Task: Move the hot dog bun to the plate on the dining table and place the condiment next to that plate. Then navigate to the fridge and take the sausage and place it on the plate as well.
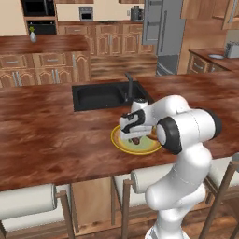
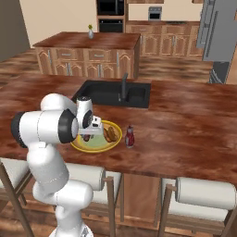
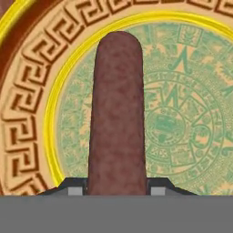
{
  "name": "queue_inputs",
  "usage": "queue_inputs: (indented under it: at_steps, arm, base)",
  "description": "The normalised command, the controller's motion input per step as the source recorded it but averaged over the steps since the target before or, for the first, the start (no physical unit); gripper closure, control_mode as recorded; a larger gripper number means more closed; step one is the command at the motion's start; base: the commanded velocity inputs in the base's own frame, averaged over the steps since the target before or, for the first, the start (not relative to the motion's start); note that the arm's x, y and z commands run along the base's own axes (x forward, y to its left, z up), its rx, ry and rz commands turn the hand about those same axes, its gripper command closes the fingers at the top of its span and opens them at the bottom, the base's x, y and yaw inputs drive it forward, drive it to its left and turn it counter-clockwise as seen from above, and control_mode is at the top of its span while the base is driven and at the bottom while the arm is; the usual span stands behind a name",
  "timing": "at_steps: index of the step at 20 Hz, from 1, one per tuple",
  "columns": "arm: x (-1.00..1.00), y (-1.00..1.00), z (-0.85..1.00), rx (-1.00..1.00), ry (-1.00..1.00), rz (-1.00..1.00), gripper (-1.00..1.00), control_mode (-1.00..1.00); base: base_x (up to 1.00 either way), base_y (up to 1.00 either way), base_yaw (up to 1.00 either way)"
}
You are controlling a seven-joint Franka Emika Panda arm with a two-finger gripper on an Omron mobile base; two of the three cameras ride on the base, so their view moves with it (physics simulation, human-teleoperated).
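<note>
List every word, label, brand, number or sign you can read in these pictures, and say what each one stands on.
None: no readable text in any view.
The plate carries a key-pattern rim and a carved-looking round design, ornament rather than letters.
The condiment shows no label that can be made out; it is too small to tell.
The sausage, held in the gripper, is plain.
The oven at the back is too blurred for any markings.

On the dining table point(image 2: 185, 120): one plate point(image 2: 77, 145), one bun point(image 2: 110, 134), one sausage point(image 3: 117, 113), one condiment bottle point(image 2: 130, 137).
</note>
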Motion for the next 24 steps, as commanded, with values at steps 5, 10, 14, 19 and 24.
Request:
queue_inputs:
  at_steps: [5,10,14,19,24]
  arm:
    - [0.54,0.0,-0.34,0.0,0.0,0.0,-1.0,-1.0]
    - [0.02,0.0,0.03,0.0,-0.03,0.0,-1.0,-1.0]
    - [-0.31,0.0,0.57,0.0,-0.13,-0.01,-1.0,-1.0]
    - [-0.92,0.0,1.0,0.0,-0.2,0.0,-1.0,-1.0]
    - [-1.0,0.0,1.0,0.0,-0.18,0.0,-1.0,-1.0]
  base:
    - [0.0,0.0,0.0]
    - [0.0,0.0,0.0]
    - [0.0,0.0,0.0]
    - [0.0,0.0,0.0]
    - [0.0,0.0,0.0]
